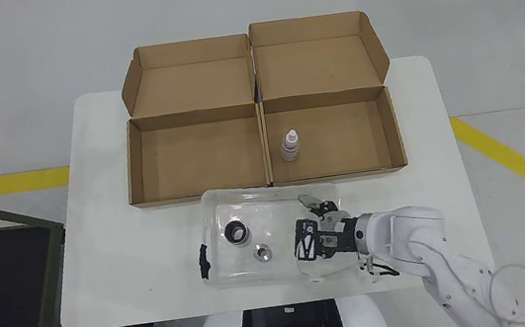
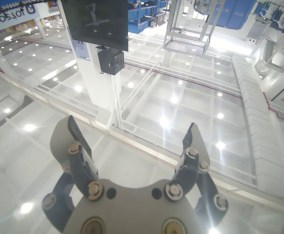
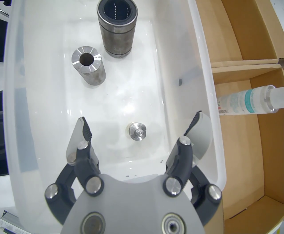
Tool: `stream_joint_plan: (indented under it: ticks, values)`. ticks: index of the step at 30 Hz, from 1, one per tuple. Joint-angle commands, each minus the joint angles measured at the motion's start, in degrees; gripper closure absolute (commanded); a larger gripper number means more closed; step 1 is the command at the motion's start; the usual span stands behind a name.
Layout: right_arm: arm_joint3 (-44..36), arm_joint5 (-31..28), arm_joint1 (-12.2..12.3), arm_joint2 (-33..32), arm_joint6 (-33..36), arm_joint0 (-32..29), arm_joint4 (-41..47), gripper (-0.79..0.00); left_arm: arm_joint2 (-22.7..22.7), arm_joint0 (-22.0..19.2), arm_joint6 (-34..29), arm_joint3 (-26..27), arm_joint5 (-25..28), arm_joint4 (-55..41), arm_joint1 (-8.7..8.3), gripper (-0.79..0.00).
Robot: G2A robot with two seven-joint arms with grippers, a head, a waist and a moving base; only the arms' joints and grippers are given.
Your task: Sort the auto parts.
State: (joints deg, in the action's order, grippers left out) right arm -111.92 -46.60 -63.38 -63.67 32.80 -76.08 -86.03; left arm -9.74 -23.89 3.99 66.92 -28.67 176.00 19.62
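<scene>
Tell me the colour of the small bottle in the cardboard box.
White bottle, with a teal-printed label; right wrist view shows it best.

- linear bearing (image 3: 117,28): dark steel cylinder with a black bore, standing upright in the clear plastic bin (image 3: 199,55).
- steel sleeve (image 3: 88,65): shorter, with a shiny chamfered top and a round hole, upright just beside the linear bearing.
- small metal stud (image 3: 137,131): bright round top, apart from the other two, near the bin's end wall.
- small bottle (image 3: 246,100): white with a teal label, upright in the right cardboard box (image 1: 340,143).

Grey floor (image 1: 29,55), yellow tape lines (image 1: 6,183) — white table (image 1: 117,272), ceiling lights (image 2: 164,121)
</scene>
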Motion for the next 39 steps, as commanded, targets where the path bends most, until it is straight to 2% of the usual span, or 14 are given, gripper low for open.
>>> stream_joint_plan:
  ticks: [1, 5, 17, 22, 34, 39]
  values:
    - [-0.3, 0.0, 0.0, 0.2, 0.9, 0.1, -0.1, -0.674, 0.0, 0.0, 0.0, 0.0, 0.0, 0.0, 0.0, -0.785]
    - [-0.5, -0.2, 0.1, 0.8, 2.7, 0.4, 0.1, -0.668, 0.0, 0.0, 0.0, 0.0, 0.0, 0.0, 0.0, -0.785]
    - [0.7, 1.0, 0.0, 3.1, 6.6, 2.0, -0.4, -0.57, 0.0, 0.0, 0.0, 0.0, 0.0, 0.0, 0.0, -0.785]
    - [1.2, 1.8, 0.0, 3.6, 7.3, 2.5, -0.8, -0.391, 0.0, 0.0, 0.0, 0.0, 0.0, 0.0, 0.0, -0.785]
    - [1.9, 2.4, 0.0, 4.4, 8.0, 3.1, -1.4, -0.376, 0.0, 0.0, 0.0, 0.0, 0.0, 0.0, 0.0, -0.785]
    - [2.5, 2.5, 0.0, 4.8, 8.0, 3.6, -1.2, -0.311, 0.0, 0.0, 0.0, 0.0, 0.0, 0.0, 0.0, -0.785]
